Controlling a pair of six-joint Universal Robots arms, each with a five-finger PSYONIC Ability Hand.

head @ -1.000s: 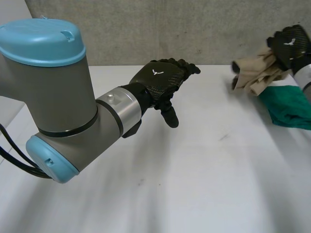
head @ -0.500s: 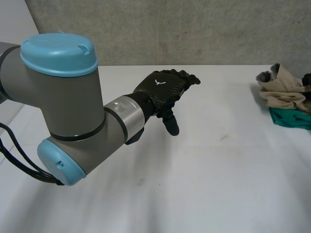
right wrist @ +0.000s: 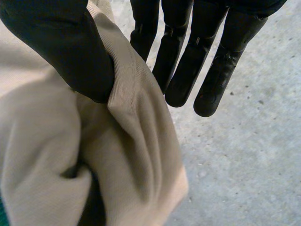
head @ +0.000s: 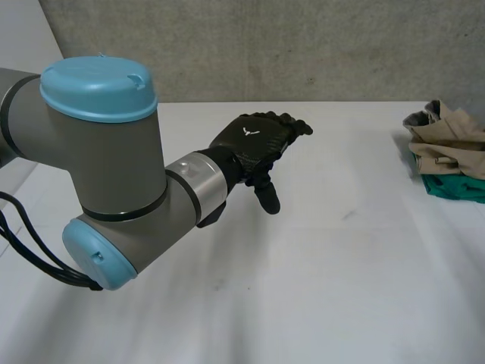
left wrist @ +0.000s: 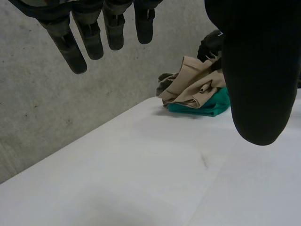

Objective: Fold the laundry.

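We see a flat white table (head: 341, 273) with a smooth, matte top. Near its far right edge a crumpled teal-green cloth (head: 457, 188) lies directly on the surface. A crumpled beige cloth (head: 447, 140) is heaped on it, touching it and covering its far side. A small dark scuff (head: 348, 214) marks the tabletop near the middle.

White table (head: 341, 303), matte top, one small dark scuff (head: 348, 215) right of centre. Grey pitted concrete wall (head: 303, 45) runs along its far edge, full width.
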